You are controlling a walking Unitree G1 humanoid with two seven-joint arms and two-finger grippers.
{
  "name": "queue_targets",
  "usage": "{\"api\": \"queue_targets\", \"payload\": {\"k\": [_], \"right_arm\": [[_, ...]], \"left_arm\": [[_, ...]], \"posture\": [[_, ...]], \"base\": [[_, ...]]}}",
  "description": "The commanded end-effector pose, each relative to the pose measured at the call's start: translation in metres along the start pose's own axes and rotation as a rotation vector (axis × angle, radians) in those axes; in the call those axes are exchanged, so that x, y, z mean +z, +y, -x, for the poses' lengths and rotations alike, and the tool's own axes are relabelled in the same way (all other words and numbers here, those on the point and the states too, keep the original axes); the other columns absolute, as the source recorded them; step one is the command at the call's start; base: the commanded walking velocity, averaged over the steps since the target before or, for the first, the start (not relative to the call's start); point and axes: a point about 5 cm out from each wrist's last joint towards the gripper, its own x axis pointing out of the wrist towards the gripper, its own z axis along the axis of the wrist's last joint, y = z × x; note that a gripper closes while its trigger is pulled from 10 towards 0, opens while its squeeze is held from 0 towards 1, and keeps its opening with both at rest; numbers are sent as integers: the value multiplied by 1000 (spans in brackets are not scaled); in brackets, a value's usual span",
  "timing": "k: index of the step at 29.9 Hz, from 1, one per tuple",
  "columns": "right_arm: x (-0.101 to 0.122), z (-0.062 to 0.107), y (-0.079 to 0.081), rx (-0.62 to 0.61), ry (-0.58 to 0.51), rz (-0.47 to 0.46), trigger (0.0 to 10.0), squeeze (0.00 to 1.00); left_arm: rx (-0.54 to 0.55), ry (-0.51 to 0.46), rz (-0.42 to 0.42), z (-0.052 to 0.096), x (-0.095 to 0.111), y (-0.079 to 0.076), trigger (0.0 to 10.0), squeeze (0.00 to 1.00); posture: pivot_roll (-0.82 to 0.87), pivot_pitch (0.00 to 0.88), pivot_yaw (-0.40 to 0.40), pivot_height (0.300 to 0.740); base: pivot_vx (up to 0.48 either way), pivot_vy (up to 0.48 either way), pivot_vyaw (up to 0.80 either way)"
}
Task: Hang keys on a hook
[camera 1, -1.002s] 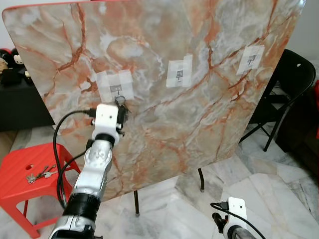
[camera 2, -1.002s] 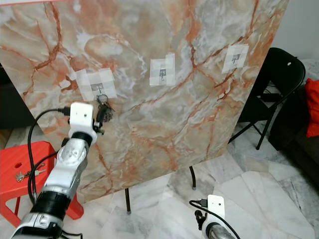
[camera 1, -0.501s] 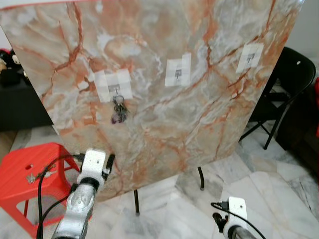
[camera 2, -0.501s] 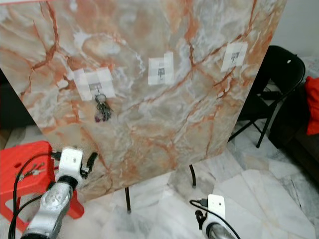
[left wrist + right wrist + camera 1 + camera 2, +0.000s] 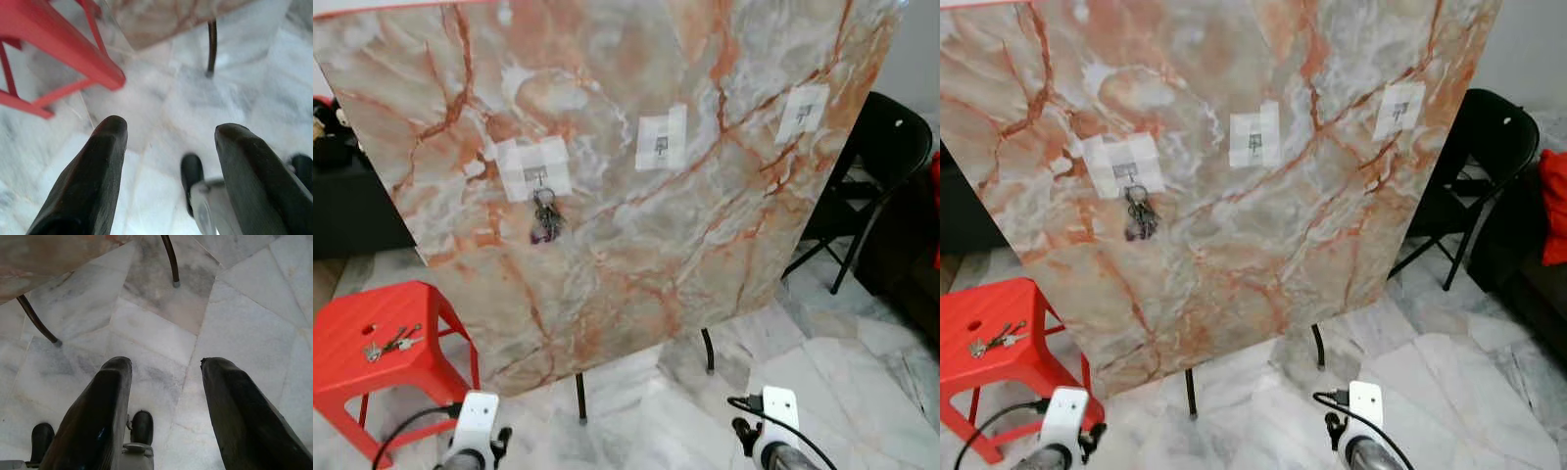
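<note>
A bunch of keys (image 5: 545,217) hangs from the leftmost hook (image 5: 538,177) on the tilted marble board (image 5: 636,245). Two more taped hooks, one in the middle (image 5: 661,146) and one at the right (image 5: 804,111), carry nothing. A second set of keys (image 5: 389,343) lies on the red stool (image 5: 352,362). My left gripper (image 5: 168,142) hangs low near the floor, open, with nothing between its fingers. My right gripper (image 5: 166,372) also hangs low over the marble floor, open and holding nothing.
A black folding chair (image 5: 871,186) stands at the right behind the board. The board rests on thin black legs (image 5: 579,397). The floor is pale marble tile (image 5: 842,372). Dark furniture with soft toys (image 5: 333,127) sits at the far left.
My left arm has dropped from the leftmost hook down to the bottom of the view, leaving the keys hanging there. The right arm has stayed low.
</note>
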Motion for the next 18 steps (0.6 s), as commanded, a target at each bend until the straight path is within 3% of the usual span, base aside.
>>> {"api": "queue_targets", "payload": {"k": [1, 13, 18], "right_arm": [[-2, 0, -2, -13, 7, -12, 10000, 0], [-4, 0, -1, -17, 28, 26, 10000, 0], [-4, 0, -1, -20, 27, 18, 10000, 0]], "left_arm": [[14, 11, 37, 0, -2, -1, 10000, 0], [19, 45, 52, 0, -6, -6, 10000, 0], [23, 49, 56, -1, -4, -8, 10000, 0]], "posture": [[71, 0, -46, 740], [82, 0, -39, 740], [80, 0, -38, 740]], "base": [[0, 0, 0], [0, 0, 0], [0, 0, 800]]}}
